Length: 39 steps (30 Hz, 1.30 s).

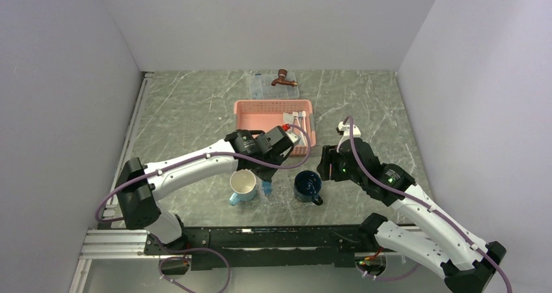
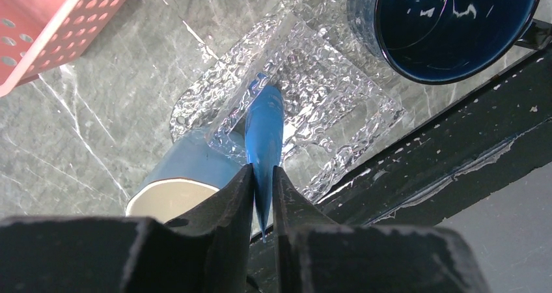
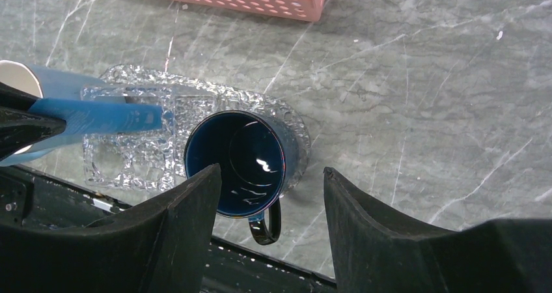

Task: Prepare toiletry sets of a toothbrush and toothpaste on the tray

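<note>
the left gripper [image 2: 263, 174] is letting go of the toothpaste's end, tube pointing straight ahead onto the tray [image 2: 329, 88].

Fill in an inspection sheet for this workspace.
Surface: grey marbled table.
Job's things: toothpaste being let go on the tray; toothbrushes in the pink basket.
Clutter: light-blue mug, dark blue mug, brown tap on a larger clear tray.
Grippers: left gripper opening around the toothpaste; right gripper open above the dark blue mug.
Cables: purple cables along both arms, none seen snagged.
Surroundings: plain white walls.
</note>
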Available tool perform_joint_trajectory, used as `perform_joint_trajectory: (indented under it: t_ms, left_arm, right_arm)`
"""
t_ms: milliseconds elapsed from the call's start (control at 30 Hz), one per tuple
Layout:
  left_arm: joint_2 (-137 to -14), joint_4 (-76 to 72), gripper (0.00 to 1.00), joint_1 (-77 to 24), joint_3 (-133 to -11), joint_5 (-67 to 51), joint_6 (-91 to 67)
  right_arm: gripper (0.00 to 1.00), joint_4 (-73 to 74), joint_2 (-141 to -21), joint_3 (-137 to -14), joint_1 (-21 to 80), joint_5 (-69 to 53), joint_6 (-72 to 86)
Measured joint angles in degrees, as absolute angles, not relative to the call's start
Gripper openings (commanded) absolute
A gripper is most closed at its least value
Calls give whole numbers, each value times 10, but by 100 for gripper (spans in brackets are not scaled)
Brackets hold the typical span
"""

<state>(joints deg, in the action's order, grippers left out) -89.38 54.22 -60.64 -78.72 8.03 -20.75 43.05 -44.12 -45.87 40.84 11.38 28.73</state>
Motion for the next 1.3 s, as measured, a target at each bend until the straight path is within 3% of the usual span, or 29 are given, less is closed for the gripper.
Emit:
perform_joint_trajectory:
  t_ms: [400, 733, 1100, 1300]
  left_arm:
    - [-880, 542, 41, -606, -787, 85, -207]
    - [-856, 544, 62, -607, -800, 104, -204]
    - [-759, 537, 79, -607, -807, 140, -205]
    - [-701, 526, 83, -607, -794, 162, -207]
  right_arm:
    - [63, 431, -441, -459, 408, 114, 287]
    - [63, 433, -445, -459, 408, 93, 278]
    - [60, 432, -488, -505, 408, 64, 252]
    - [56, 421, -530, -536, 409, 44, 235]
